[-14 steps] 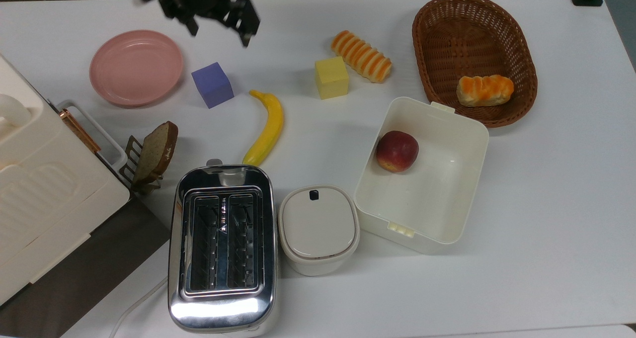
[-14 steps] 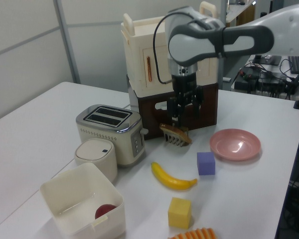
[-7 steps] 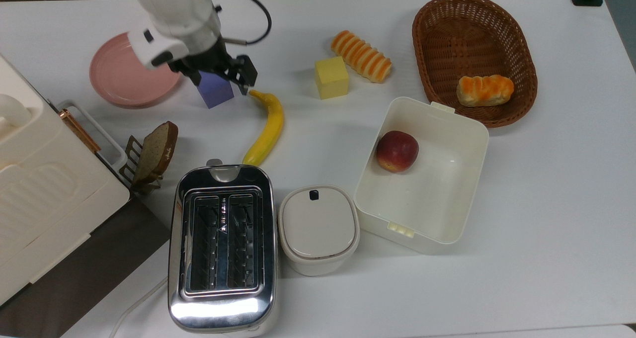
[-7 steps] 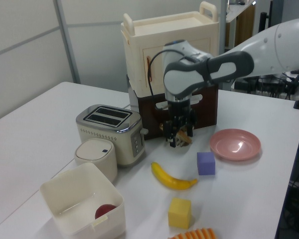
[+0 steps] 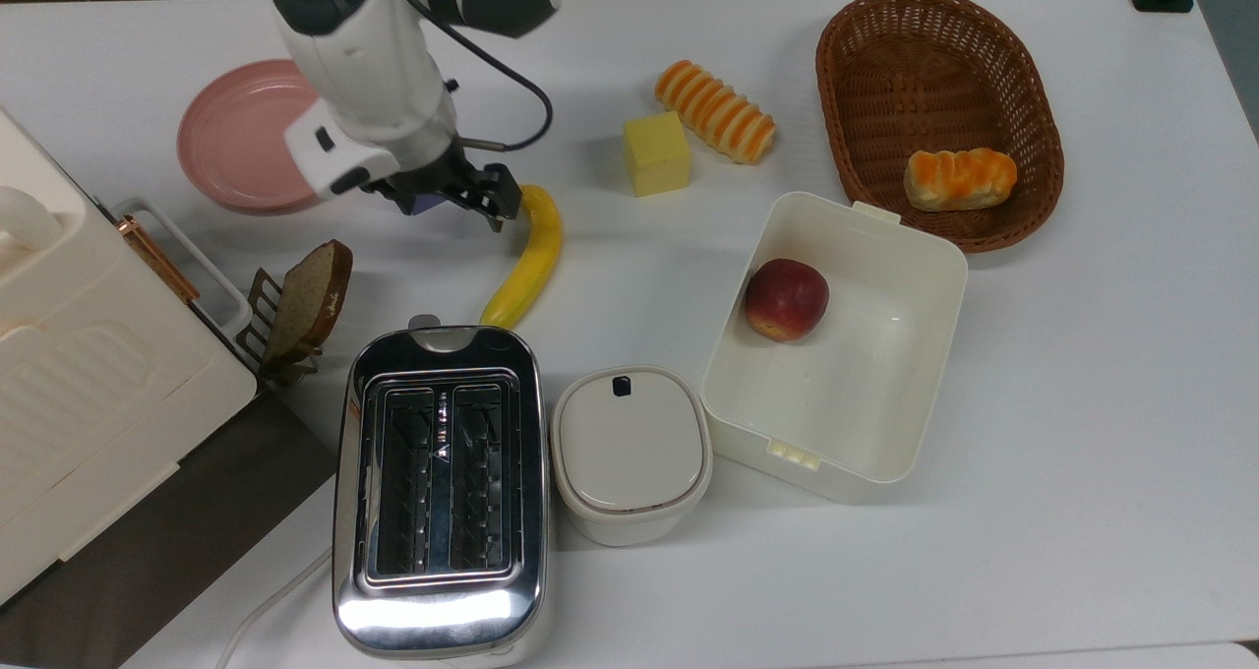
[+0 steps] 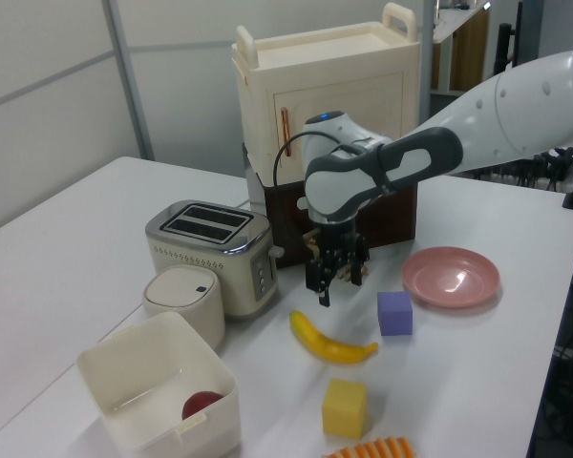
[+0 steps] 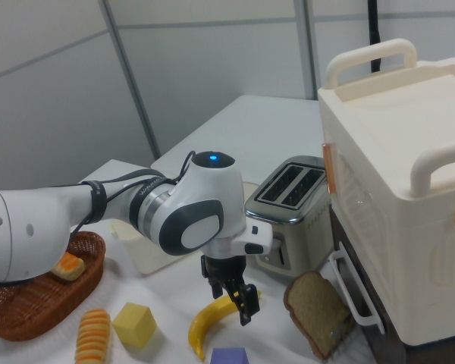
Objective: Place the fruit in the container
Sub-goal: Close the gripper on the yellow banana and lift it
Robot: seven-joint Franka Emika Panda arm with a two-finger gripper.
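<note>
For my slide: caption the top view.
Panda gripper hovers open above the banana's stem end; apple already sits in the cream box.

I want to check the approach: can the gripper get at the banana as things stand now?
Probably yes. The gripper hangs open over the banana near its upper end in the top view, nothing lies between them, and the purple cube sits aside.

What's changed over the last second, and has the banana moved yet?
The pincer has swung from beside the pink plate down toward the banana's stem end, gripping nothing. The banana, the apple and the container lie as before.
</note>
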